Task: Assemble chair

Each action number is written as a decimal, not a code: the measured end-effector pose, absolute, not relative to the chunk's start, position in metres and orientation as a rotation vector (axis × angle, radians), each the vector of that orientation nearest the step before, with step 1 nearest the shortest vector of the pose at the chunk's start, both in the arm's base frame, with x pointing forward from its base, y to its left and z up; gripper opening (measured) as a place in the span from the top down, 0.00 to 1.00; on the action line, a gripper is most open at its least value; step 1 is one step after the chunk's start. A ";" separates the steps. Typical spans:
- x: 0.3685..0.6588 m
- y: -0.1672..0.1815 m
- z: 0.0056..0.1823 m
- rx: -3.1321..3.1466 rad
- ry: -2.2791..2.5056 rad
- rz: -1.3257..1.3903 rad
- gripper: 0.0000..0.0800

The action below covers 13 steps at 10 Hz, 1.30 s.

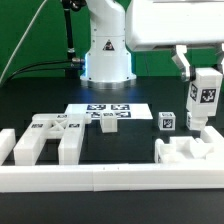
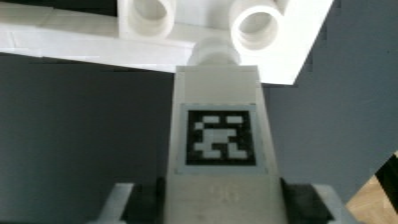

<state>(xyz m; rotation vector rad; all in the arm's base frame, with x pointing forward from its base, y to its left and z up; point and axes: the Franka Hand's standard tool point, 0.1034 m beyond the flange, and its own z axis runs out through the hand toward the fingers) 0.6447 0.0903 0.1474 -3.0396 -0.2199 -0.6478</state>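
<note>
My gripper (image 1: 201, 86) is shut on a white chair leg (image 1: 205, 100) with a black-and-white tag, held upright at the exterior view's right. The leg hangs just above a white blocky chair panel (image 1: 190, 152) that lies against the border wall. In the wrist view the tagged leg (image 2: 219, 135) runs out from between my two fingers (image 2: 139, 200), and its far end meets a white part with round holes (image 2: 196, 25). Whether the leg's end touches that part cannot be made out.
More white chair parts (image 1: 45, 135) lie at the exterior view's left. A small tagged cube (image 1: 167, 122) stands beside the marker board (image 1: 108, 109). The long low white border wall (image 1: 100, 180) runs along the front. The robot's base (image 1: 105, 50) stands at the back.
</note>
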 end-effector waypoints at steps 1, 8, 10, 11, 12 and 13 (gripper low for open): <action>0.644 0.093 0.145 -3.036 -0.207 -0.650 0.64; 0.644 0.111 0.115 -3.019 -0.229 -0.681 0.64; 0.645 0.111 0.108 -3.022 -0.229 -0.671 0.64; 0.646 0.112 0.105 -3.022 -0.228 -0.668 0.64; 0.648 0.118 0.103 -3.018 -0.227 -0.668 0.64; 0.649 0.123 0.103 -3.015 -0.237 -0.670 0.64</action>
